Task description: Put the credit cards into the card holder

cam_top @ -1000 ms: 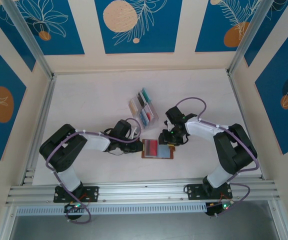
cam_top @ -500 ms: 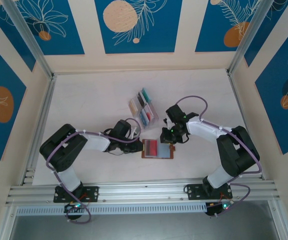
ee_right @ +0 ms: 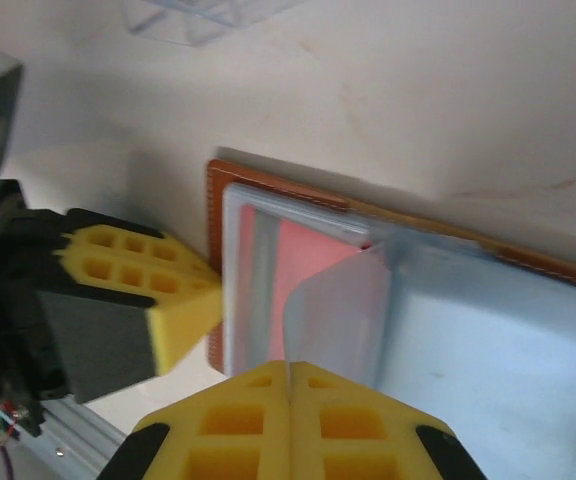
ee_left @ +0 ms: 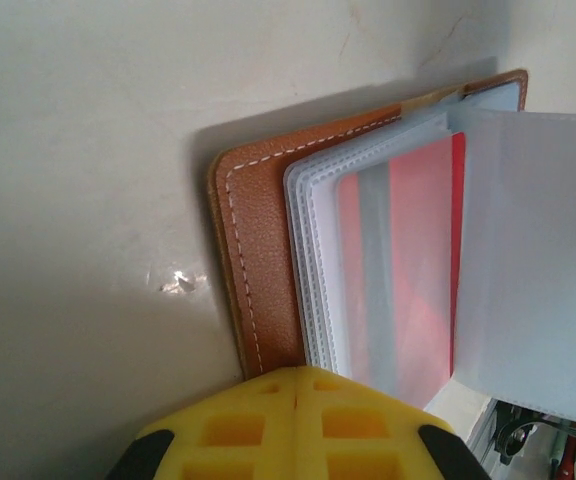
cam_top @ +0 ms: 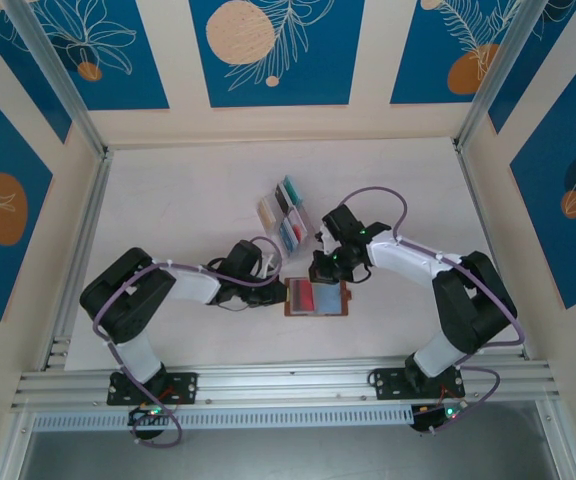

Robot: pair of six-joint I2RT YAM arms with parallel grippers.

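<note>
- Pale tabletop (cam_top: 188,200) inside a blue-and-cream panelled booth carries the card holder (cam_top: 316,299), which lies open and flat with its clear pockets facing up
- Its long axis runs side to side, from 1 arm toward the other
- 1 red card (ee_left: 423,250) sits in a pocket on the holder's left half
- The remaining credit cards (cam_top: 286,212) stand on edge in a clear rack (cam_top: 308,232) just beyond the holder's far edge
- Left gripper (ee_left: 293,400) is closed, empty, and touches the holder's left edge
- Right gripper (ee_right: 288,395) is closed at the holder's far edge, where a clear pocket leaf (ee_right: 338,300) lifts toward it; whether it pinches that leaf I cannot tell
- The cards look light, stiff and slick, best taken by an exposed edge
- The holder looks soft and likely to slide, so it needs pinning
</note>
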